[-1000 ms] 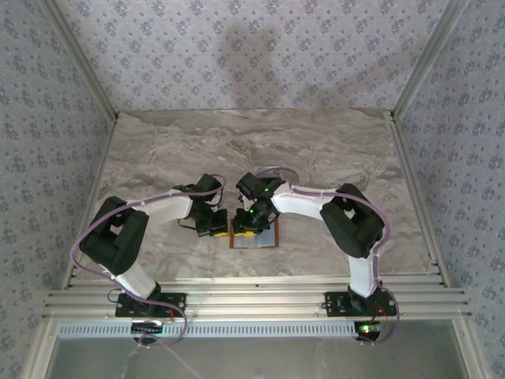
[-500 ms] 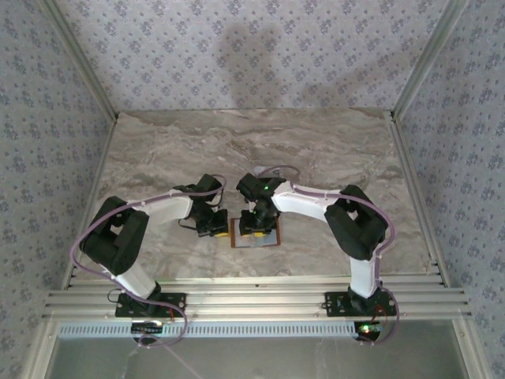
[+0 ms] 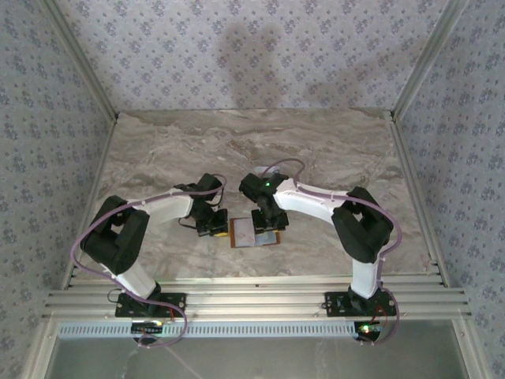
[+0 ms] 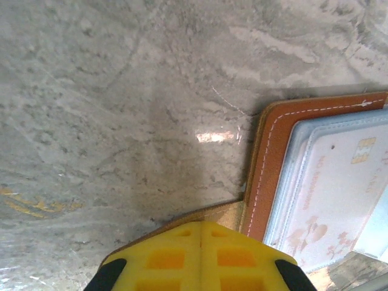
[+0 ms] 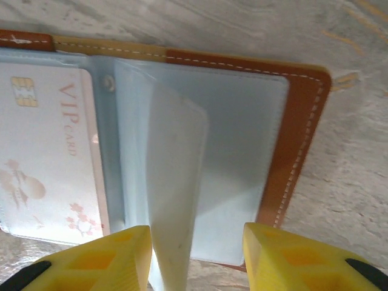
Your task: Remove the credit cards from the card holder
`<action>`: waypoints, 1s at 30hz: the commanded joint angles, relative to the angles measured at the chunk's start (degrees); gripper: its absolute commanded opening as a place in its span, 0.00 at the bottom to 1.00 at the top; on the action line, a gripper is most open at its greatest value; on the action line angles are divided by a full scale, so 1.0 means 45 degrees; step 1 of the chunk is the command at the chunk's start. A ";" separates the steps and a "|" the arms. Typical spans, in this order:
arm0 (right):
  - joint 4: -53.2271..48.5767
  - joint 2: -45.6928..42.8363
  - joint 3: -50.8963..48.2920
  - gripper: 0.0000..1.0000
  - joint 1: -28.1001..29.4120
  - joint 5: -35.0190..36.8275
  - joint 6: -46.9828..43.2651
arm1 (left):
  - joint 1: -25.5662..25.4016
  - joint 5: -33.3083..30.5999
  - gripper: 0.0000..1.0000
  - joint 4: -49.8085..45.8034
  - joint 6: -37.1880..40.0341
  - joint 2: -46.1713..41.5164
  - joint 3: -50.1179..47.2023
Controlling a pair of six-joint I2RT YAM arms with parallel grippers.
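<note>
While the card holder lies open and flat on the desk, grey-blue inside up, the claws sit at opposite sides of it.

Left claw: fingers closed together, tip at the holder's left edge, over a tan strip of its cover. Cannot tell whether it nips that strip or only presses on it.

Right claw: fingers parted to a middling gap above the holder's right half. A clear sleeve leaf stands up between them, close to one finger with a gap at the other. Judged not gripped.

One credit card, pale, with a chip and marked "VIP CARD", sits in the holder's left pocket. The right pocket looks bare. No other cards made out.

Step in hand, as I read it: clear the leaf and reach the pale card.

Notes for doing it well:
- keep the holder's left edge pinned so the cover neither slides nor folds;
- pinch the card alone, not the sleeve plastic with it;
- draw low and straight along the pocket mouth, since a thin card will likely bind if tilted;
- risk: the floppy leaf drops back over the holder.
</note>
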 commanded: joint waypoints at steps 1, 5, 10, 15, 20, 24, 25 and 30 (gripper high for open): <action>-0.0606 -0.0404 -0.0046 0.45 -0.0108 0.0625 -0.0104 | 0.0008 -0.0031 0.06 -0.0617 0.0299 0.0095 0.0450; -0.0382 -0.0506 -0.0433 0.44 -0.0266 0.0555 -0.0101 | -0.0102 -0.0003 0.06 -0.0830 0.0297 0.0016 0.0771; -0.0103 -0.0630 -0.0977 0.44 -0.0416 0.0532 -0.0108 | -0.0316 -0.0003 0.06 -0.1054 0.0229 -0.0044 0.1236; -0.0065 -0.0795 -0.1285 0.42 -0.0519 0.0708 -0.0119 | -0.0810 0.0016 0.06 -0.1075 0.0084 0.0195 0.1726; -0.0047 -0.1128 -0.1369 0.40 -0.0604 0.0629 -0.0152 | -0.1262 0.0016 0.06 -0.0952 -0.0106 0.0613 0.2047; 0.0118 -0.1452 -0.1369 0.36 -0.0665 0.0242 -0.0178 | -0.1381 0.0133 0.06 -0.0710 -0.0209 0.0864 0.2030; 0.0211 -0.1544 -0.1384 0.34 -0.0677 0.0106 -0.0178 | -0.1409 0.0153 0.05 -0.0691 -0.0208 0.0932 0.2010; 0.0876 -0.1956 -0.1447 0.24 -0.0746 -0.0937 -0.0319 | -0.1427 0.0221 0.06 -0.0603 -0.0122 0.1147 0.1907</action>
